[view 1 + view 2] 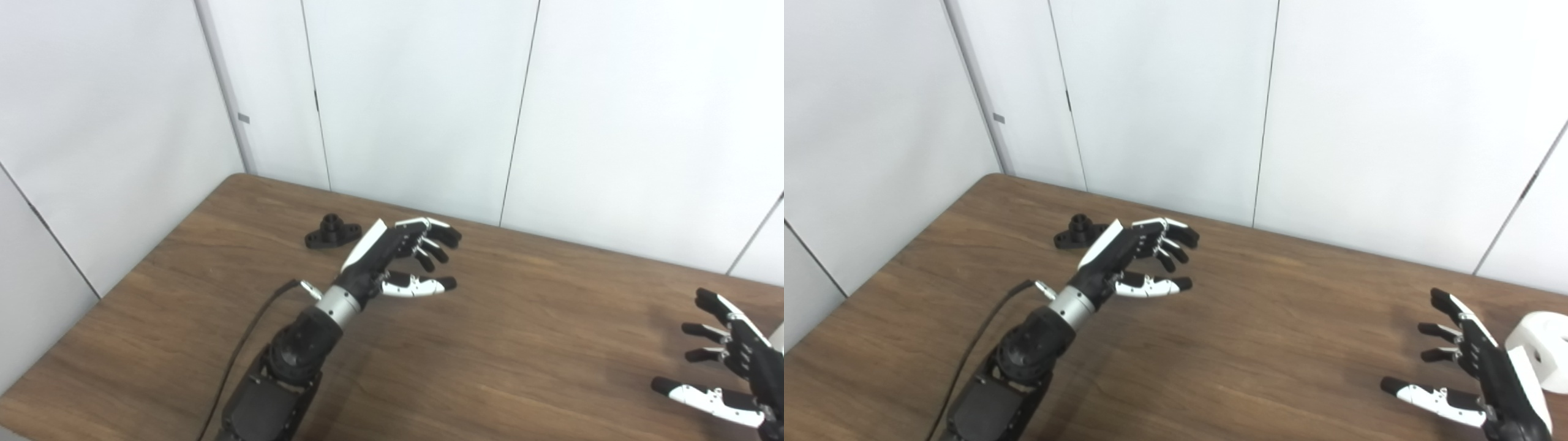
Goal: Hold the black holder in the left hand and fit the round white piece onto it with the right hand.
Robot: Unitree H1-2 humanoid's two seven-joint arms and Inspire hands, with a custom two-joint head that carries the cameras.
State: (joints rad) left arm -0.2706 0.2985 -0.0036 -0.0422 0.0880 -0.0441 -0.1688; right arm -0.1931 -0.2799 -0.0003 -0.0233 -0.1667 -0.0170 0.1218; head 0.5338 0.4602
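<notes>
The black holder point(332, 231), a small flanged piece with an upright stub, lies on the wooden table point(502, 343) near its far left part. My left hand point(398, 257) hovers just to its right, open, fingers curled loosely, holding nothing. The round white piece point(1543, 352) sits at the table's right edge, visible only in the right eye view. My right hand point(1464, 373) is open beside it on the left, fingers spread, not touching it.
White wall panels point(416, 104) stand close behind the table's far edge and along its left side. A black cable point(245, 349) runs along my left forearm.
</notes>
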